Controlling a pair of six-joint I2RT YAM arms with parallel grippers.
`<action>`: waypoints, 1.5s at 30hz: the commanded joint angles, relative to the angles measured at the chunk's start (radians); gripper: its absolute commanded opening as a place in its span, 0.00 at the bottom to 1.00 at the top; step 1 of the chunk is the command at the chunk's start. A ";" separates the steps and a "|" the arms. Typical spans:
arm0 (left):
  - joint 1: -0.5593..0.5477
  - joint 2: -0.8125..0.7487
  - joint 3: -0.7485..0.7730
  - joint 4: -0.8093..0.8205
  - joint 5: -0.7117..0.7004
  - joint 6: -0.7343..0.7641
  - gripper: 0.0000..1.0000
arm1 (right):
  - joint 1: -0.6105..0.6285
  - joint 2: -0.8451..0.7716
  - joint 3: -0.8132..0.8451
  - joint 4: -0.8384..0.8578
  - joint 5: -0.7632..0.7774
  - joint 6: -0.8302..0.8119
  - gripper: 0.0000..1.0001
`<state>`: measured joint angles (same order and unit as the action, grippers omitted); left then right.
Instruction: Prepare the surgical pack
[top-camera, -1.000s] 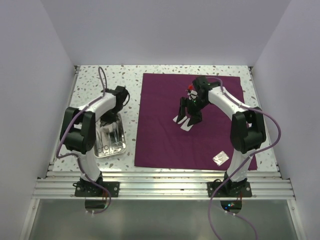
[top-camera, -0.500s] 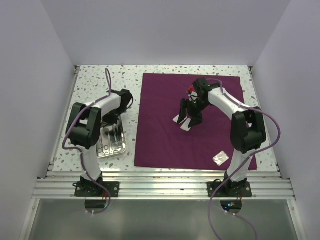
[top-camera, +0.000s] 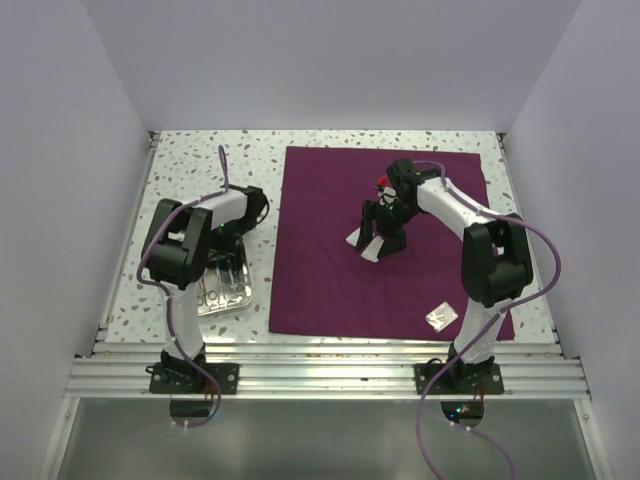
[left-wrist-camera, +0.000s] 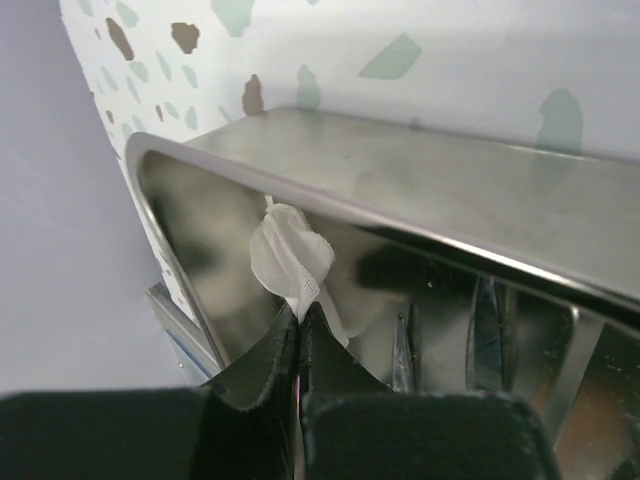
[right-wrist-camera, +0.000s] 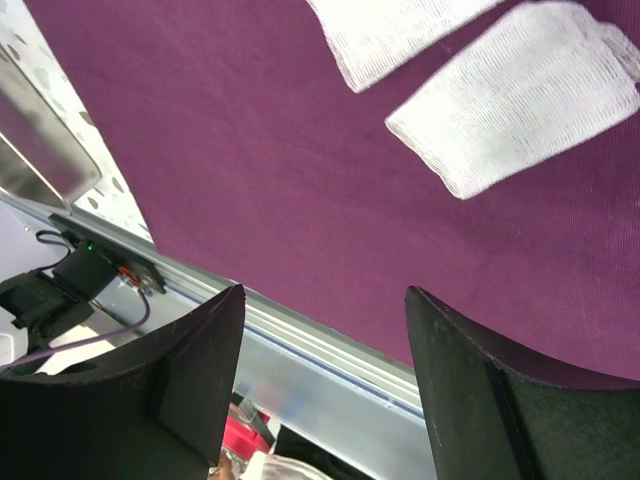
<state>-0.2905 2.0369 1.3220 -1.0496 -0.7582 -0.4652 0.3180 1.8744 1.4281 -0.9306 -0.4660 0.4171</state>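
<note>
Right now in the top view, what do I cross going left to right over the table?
steel tray → purple cloth, and lying on it: gauze squares → small clear packet

Deep maroon cloth (top-camera: 330, 270) across the middle and right, two white gauze squares (right-wrist-camera: 520, 95) with a fine woven mesh on it; lower left, a mirror-silver steel tray (top-camera: 245, 297); the table (top-camera: 180, 165) is white terrazzo flecked grey, brown and pale green
</note>
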 joint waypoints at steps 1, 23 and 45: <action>-0.007 0.003 0.017 0.037 0.026 0.019 0.00 | -0.010 -0.061 -0.021 -0.001 -0.010 -0.014 0.69; -0.016 -0.309 0.028 -0.004 0.244 -0.004 0.67 | -0.082 -0.014 -0.014 0.110 0.193 0.032 0.65; -0.032 -0.721 -0.083 0.304 1.103 -0.013 0.61 | -0.154 0.038 -0.227 0.431 0.070 0.164 0.42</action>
<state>-0.3176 1.3186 1.2331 -0.7914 0.2779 -0.4633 0.1623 1.9083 1.2110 -0.5831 -0.3843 0.5430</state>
